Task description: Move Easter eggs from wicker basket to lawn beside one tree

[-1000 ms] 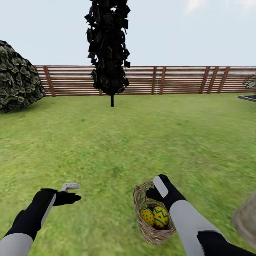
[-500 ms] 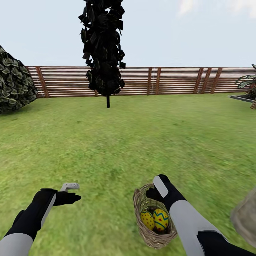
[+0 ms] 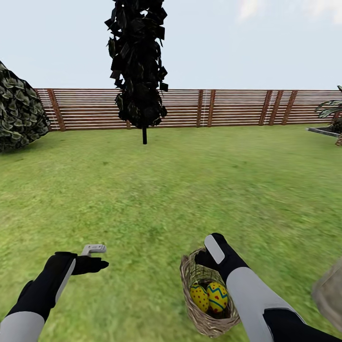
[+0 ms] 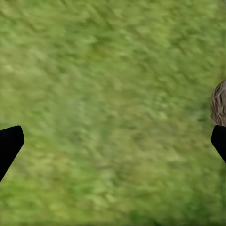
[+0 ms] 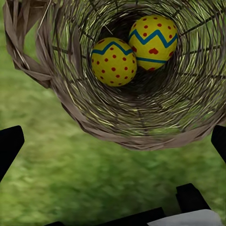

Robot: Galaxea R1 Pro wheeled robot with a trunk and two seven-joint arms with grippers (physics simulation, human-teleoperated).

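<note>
The wicker basket (image 3: 189, 273) sits low in the head view against my right forearm, over the lawn (image 3: 190, 180). Two Easter eggs lie inside it, one dotted (image 3: 199, 297) and one with a blue zigzag (image 3: 217, 297). My right gripper (image 3: 206, 259) reaches over its far rim. The right wrist view looks into the basket (image 5: 70, 108) at both eggs (image 5: 113, 61) (image 5: 153, 41), and the right gripper (image 5: 114, 143) has its fingertips wide apart by the near rim. My left gripper (image 3: 97, 256) (image 4: 113, 141) hangs open over bare grass. The tree is in view.
A narrow black conifer (image 3: 140, 71) stands ahead on the grass before a slatted wooden fence (image 3: 228, 107). A leafy bush (image 3: 16, 111) is at far left, and palm fronds (image 3: 332, 110) at far right. A blurred grey-brown shape (image 3: 330, 292) shows at the lower right edge.
The view swung a little to the right, so the conifer and bush slid left. The basket with its eggs has drifted slightly right and down against my right arm. The arms hold their poses.
</note>
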